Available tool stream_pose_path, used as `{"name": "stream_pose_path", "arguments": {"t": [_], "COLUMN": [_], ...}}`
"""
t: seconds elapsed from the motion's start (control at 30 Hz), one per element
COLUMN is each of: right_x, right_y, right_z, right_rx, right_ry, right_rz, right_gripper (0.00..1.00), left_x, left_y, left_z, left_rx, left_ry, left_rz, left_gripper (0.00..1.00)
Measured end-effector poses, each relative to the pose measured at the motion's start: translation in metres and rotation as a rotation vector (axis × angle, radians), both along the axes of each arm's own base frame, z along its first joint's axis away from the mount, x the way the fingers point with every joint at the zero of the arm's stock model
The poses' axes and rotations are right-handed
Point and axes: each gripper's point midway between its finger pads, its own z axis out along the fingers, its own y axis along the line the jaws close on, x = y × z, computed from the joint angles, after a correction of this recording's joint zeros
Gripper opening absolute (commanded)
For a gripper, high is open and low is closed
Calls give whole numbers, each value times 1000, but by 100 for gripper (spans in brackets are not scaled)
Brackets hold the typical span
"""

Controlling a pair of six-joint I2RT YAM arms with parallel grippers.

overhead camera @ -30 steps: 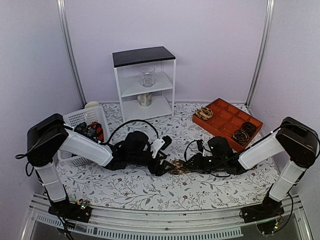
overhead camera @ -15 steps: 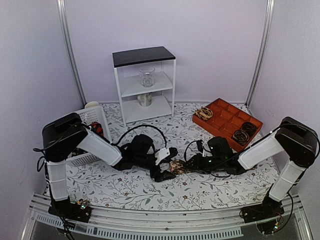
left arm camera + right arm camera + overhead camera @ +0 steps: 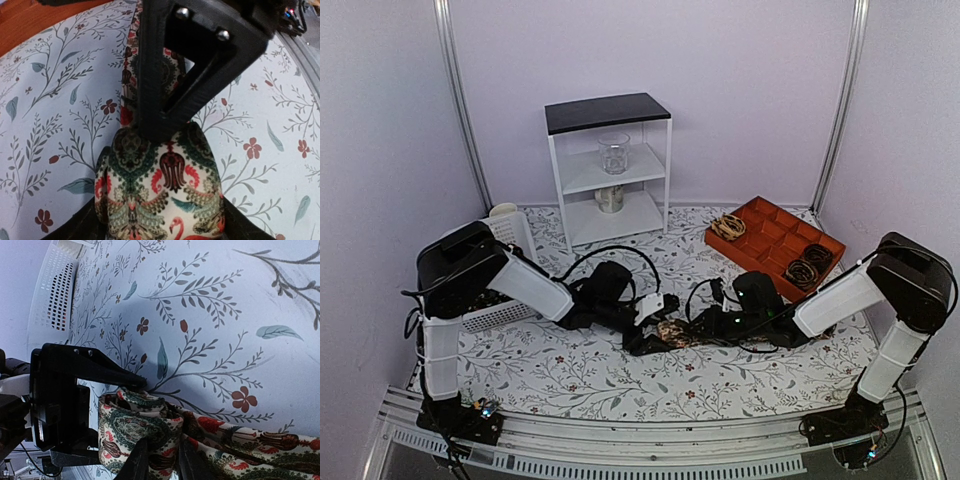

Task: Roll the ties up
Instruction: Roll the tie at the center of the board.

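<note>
A partly rolled tie [image 3: 672, 331] with pale, green and red print lies at the table's middle, between both grippers. In the left wrist view the roll [image 3: 160, 190] sits between my left gripper's [image 3: 160, 222] two fingers, which stand open around its sides. My left gripper [image 3: 652, 337] is closing on it. In the right wrist view my right gripper [image 3: 162, 462] pinches a layer of the roll [image 3: 135, 425], and the tie's loose tail [image 3: 260, 445] runs off to the right. My right gripper [image 3: 697, 328] is just right of the roll. Its finger [image 3: 165, 75] stands over the roll.
An orange compartment tray [image 3: 768, 243] at the back right holds three rolled ties [image 3: 727, 226]. A white basket [image 3: 508, 235] stands at the left behind my left arm. A white shelf [image 3: 608, 170] with a glass jar [image 3: 614, 153] and a can [image 3: 610, 198] stands at the back.
My left arm has swung in toward the middle and its gripper has turned at the roll. The tie bundle has bunched tighter and shifted slightly left. The right arm barely moved.
</note>
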Motion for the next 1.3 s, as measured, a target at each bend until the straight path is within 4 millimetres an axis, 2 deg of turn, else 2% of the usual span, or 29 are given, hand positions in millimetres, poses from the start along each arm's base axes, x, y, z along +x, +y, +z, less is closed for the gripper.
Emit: {"name": "stream_pose_path", "arguments": {"t": [0.13,0.2,0.37,0.4,0.43,0.47,0.57,0.73,0.8,0.97,1.03,1.17,1.3], "right_x": [0,0,-1,-1,-2,-2,-2,-2,-2,-4,-7,-11,-14], "right_y": [2,4,5,6,6,6,7,7,10,29,37,52,62], "right_z": [2,1,-2,-2,-2,-2,-2,-7,-8,-1,2,2,-3], "right_rx": [6,8,12,13,15,17,19,11,14,28,32,33,29], "right_ry": [1,4,15,17,18,18,21,29,32,19,14,16,28], "right_rz": [6,12,21,22,23,23,25,27,35,68,86,111,123], "right_gripper": [22,22,22,21,21,20,19,19,19,18,18,18,18], "left_x": [-1,-2,-1,-1,-2,-1,-1,3,3,-2,-8,-7,-2], "left_y": [0,1,1,1,1,2,6,16,21,40,55,76,79], "left_z": [-1,-1,-1,-1,-1,-1,-3,6,18,62,70,64,61], "left_rx": [6,8,7,9,9,11,26,41,30,-34,-55,-29,-38], "left_ry": [-9,-21,-36,-38,-40,-45,-47,-54,-51,-46,-25,67,152], "left_rz": [-16,-25,-32,-32,-32,-31,-14,57,88,192,248,394,508], "left_gripper": [39,33,37,42,56,61,70,69,67,65,57,19,4]}}
